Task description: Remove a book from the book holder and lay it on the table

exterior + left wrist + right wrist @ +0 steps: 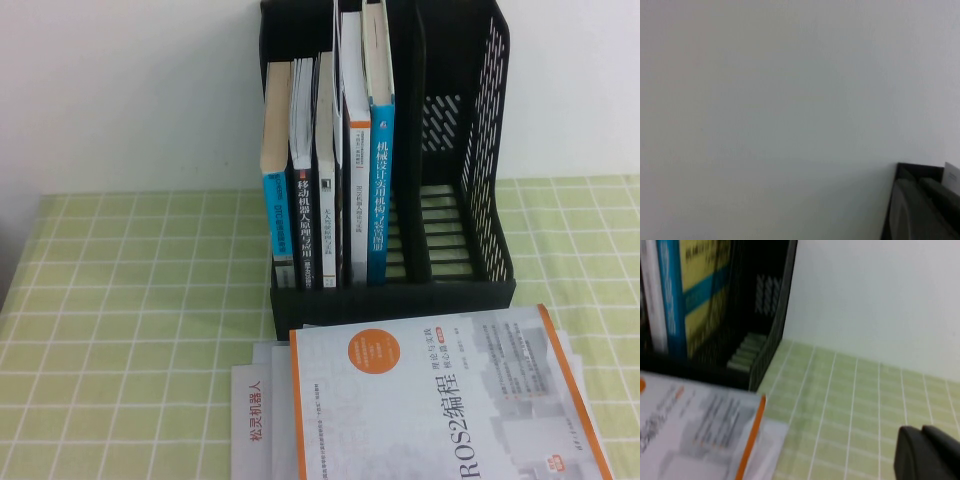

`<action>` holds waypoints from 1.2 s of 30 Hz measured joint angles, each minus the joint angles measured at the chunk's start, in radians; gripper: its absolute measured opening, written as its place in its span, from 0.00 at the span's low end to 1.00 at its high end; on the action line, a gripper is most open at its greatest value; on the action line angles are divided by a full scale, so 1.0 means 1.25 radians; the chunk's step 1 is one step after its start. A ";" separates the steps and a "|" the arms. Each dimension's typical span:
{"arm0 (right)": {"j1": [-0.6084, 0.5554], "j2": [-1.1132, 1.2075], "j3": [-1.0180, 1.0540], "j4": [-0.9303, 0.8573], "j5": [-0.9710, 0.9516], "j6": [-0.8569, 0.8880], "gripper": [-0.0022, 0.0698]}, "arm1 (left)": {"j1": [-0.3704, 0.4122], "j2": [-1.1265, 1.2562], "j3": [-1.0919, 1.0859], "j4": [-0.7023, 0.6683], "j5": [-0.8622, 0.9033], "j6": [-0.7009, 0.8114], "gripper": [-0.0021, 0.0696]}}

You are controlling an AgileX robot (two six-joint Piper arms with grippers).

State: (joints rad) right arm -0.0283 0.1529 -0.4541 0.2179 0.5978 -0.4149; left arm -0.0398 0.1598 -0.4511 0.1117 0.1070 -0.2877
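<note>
The book (380, 190), with a bright blue spine and white characters, stands upright in the black book holder (480, 150) at the back of the checked table (120, 330). Neither arm shows in the high view. In the right wrist view the book (690, 290) and the book holder (775, 315) lie well away from my right gripper (921, 430), which is shut and empty over bare table (865, 390). My left gripper (917, 182) faces the white wall, its dark fingers together with nothing between them.
A white ROS2 book with an orange edge (450, 400) lies flat at the table's front on loose white papers (255, 410). Several other books (300, 180) stand in the holder's left slots. The holder's right slot (445, 200) holds nothing.
</note>
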 joint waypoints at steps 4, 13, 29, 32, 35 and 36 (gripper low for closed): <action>0.000 0.093 -0.034 -0.055 0.122 -0.071 0.03 | -0.001 0.031 0.008 -0.102 0.048 -0.046 0.03; 0.000 0.206 -0.040 -0.182 0.049 -0.120 0.03 | -0.045 0.238 0.008 -0.357 0.091 0.049 0.03; 0.010 0.421 -0.040 0.090 -0.530 -0.123 0.03 | -0.440 0.826 -0.328 -0.441 -0.127 0.417 0.03; 0.038 0.458 -0.040 0.090 -0.570 -0.107 0.03 | -0.473 0.923 -0.421 -0.441 -0.134 0.434 0.03; 0.084 0.492 -0.040 0.046 -0.617 -0.076 0.03 | -0.485 1.005 -0.507 -0.441 -0.134 0.439 0.03; 0.101 0.504 -0.040 0.020 -0.634 -0.062 0.03 | -0.487 1.031 -0.535 -0.441 -0.133 0.439 0.03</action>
State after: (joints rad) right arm 0.0979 0.7824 -0.5039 0.2432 -0.1942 -0.4930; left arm -0.6482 1.4486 -1.1192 -0.4392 -0.0591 0.2607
